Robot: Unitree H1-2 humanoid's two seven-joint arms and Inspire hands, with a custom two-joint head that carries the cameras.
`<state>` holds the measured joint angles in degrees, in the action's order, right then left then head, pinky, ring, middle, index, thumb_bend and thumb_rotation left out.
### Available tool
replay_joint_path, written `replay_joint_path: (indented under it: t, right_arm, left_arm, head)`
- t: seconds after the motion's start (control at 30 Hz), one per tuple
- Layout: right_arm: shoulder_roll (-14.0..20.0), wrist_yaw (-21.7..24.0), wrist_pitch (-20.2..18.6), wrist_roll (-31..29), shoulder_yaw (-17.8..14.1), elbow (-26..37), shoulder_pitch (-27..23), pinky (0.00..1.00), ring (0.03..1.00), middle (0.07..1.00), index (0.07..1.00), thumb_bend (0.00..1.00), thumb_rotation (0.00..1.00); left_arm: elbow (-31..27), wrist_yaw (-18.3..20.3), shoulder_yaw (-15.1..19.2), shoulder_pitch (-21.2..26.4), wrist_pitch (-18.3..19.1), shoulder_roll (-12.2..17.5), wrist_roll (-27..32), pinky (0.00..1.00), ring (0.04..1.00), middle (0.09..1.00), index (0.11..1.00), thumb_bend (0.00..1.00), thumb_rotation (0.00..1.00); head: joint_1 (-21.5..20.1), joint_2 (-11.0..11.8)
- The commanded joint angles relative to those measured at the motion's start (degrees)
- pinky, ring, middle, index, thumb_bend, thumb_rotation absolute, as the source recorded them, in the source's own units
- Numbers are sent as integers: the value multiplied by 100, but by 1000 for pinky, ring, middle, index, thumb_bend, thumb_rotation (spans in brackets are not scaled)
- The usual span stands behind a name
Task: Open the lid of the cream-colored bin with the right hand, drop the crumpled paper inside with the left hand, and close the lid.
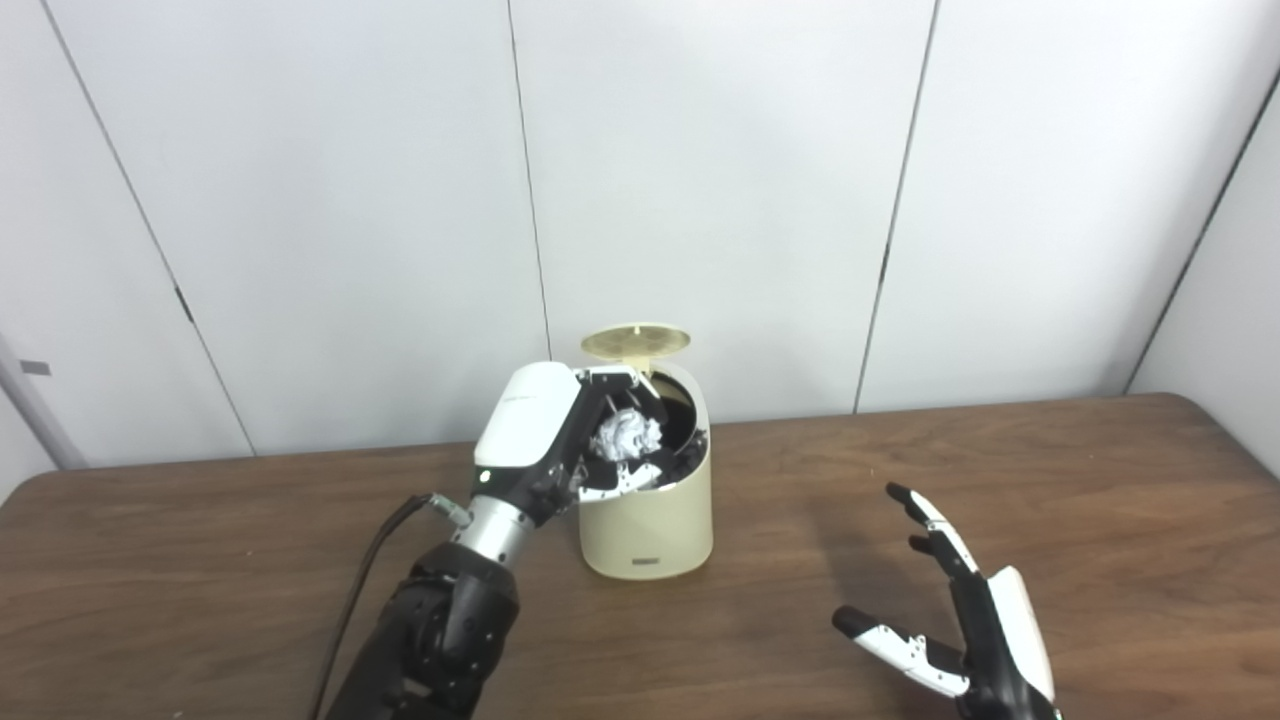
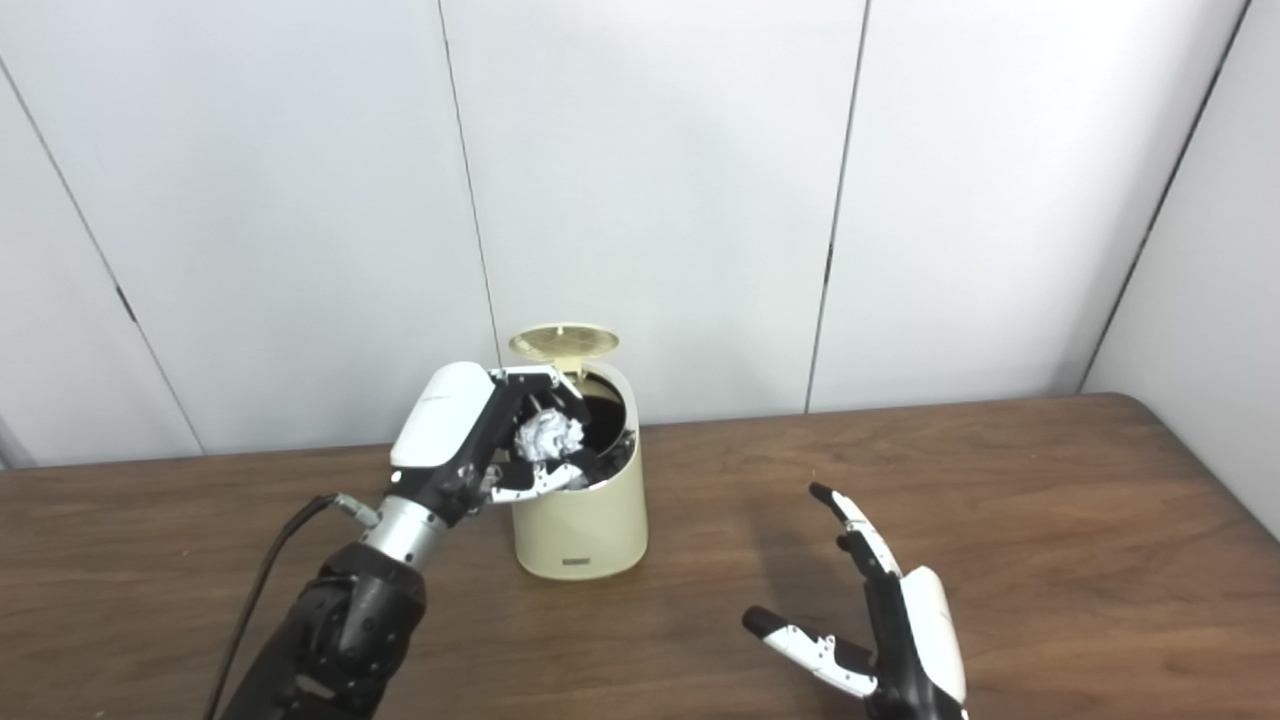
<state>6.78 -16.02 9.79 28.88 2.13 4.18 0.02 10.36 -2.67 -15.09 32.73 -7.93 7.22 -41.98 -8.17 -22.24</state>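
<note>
The left hand (image 1: 545, 440) cups the light, springy crumpled paper (image 1: 628, 435) over the open bin (image 1: 650, 520), while the right hand (image 1: 960, 630) waits empty, fingers spread.

Two head cameras, side by side, looking down and forward
Both share the wooden table (image 1: 900, 470), bin (image 2: 580, 520) and white wall panels (image 2: 650, 180), the right eye view sitting slightly rightward

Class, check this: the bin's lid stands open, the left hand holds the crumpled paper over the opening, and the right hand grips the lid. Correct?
Not quite. The right hand is open, well away from the lid, as the left eye view shows. The rest holds.
</note>
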Motion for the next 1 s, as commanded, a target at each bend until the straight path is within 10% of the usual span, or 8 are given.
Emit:
replay_joint_path:
  t: [0.0,0.97]
  right_arm:
    - [-309,-69,168,-55,188,-262,117,816,897,904,886,818,700]
    - [-239,-6,206,-100,242,-192,192,816,895,899,883,845,735]
  left_arm:
    - [-8,-256,-20,398,-128,-41,-52,220,397,481,514,500,0]
    - [430,-789,-388,817,-314,156,-571,285,413,479,508,504,0]
  head:
    - [9,3]
    - [97,1]
